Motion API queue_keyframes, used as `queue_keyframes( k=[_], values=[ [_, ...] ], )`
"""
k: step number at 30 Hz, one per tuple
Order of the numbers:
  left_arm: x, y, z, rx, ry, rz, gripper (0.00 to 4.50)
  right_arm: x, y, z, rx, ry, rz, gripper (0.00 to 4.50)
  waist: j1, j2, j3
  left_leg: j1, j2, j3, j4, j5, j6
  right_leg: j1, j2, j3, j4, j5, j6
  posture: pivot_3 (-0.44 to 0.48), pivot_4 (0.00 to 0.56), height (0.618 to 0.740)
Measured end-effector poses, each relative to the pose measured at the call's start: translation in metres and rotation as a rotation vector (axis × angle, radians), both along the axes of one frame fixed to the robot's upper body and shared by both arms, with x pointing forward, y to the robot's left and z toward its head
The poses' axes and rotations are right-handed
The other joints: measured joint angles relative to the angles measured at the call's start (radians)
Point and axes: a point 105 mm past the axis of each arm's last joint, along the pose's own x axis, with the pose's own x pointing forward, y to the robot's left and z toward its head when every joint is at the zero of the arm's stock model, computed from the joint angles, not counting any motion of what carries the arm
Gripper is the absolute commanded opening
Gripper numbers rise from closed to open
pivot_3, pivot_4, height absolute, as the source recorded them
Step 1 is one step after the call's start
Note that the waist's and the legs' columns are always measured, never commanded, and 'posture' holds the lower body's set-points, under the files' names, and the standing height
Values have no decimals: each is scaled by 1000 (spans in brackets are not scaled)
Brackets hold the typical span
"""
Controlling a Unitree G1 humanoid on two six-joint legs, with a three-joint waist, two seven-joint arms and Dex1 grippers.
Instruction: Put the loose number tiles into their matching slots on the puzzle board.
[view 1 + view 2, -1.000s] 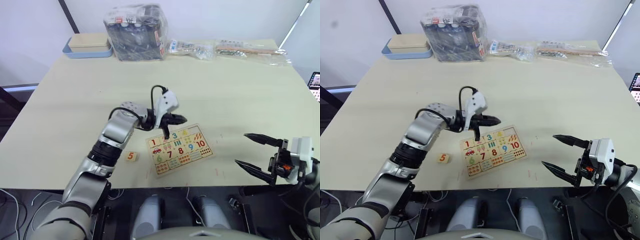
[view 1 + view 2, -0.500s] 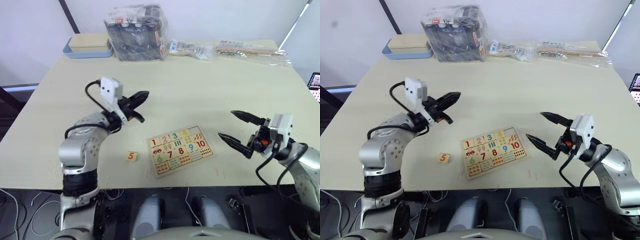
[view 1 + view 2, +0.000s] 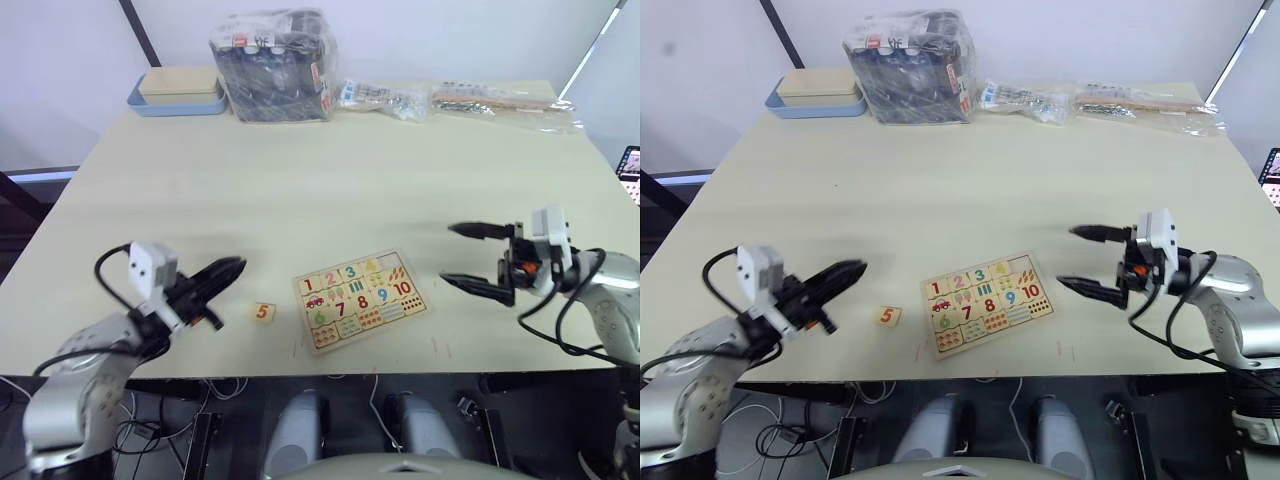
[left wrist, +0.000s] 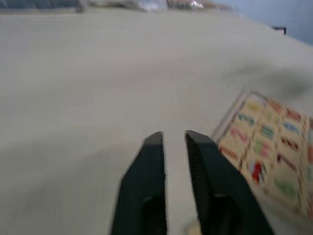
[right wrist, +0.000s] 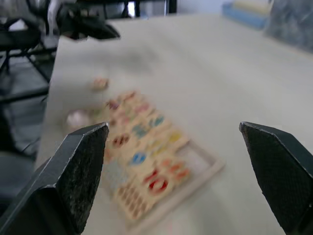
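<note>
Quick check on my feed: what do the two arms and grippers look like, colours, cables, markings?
Both arms are silver-grey metal with dark joint sections. Each carries a white camera block at the wrist and a looping black cable. The left gripper and right gripper each have two black, tapered, pointed fingers. Orange shows at the right wrist. No markings are legible.

Tile 5 [image 3: 263, 312] just left of puzzle board [image 3: 359, 299]

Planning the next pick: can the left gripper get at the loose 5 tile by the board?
Probably yes. The small light-wood tile with the orange 5 lies alone on bare table, apart from the wooden puzzle board; the left gripper is near.
</note>
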Motion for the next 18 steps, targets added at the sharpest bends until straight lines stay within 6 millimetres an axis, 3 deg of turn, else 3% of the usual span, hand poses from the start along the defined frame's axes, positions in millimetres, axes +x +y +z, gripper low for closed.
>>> queue_keyframes(
  k=[2,4,7,11,18],
  values=[
    [-10,3,-4,12,17,-37,2351,-4,-4,-6,3,18,11,4500,-2,0,0,0,0,1,0,0,0,0,0,0,0,0,0,0,150,740],
    [-23,12,-10,26,48,-58,3358,-9,-17,-12,-3,41,-7,4500,-4,0,0,0,0,2,0,-1,1,0,0,1,0,0,0,0,150,740],
    [-39,28,-19,40,91,-65,4326,-17,-36,-16,-14,59,-37,4500,-3,1,0,0,1,2,0,-1,1,-1,0,0,0,-1,-1,0,150,740],
    [-52,38,-22,66,110,-95,4326,-24,-49,-17,-18,63,-62,4500,-2,1,0,0,1,2,0,-1,1,-1,-1,1,-1,-1,-1,0,150,740],
    [-53,47,-23,93,105,-147,4326,-30,-60,-19,-26,77,-99,4500,-2,1,0,0,1,2,0,-1,1,-1,-1,0,-1,-1,-1,0,150,740]
  ],
)
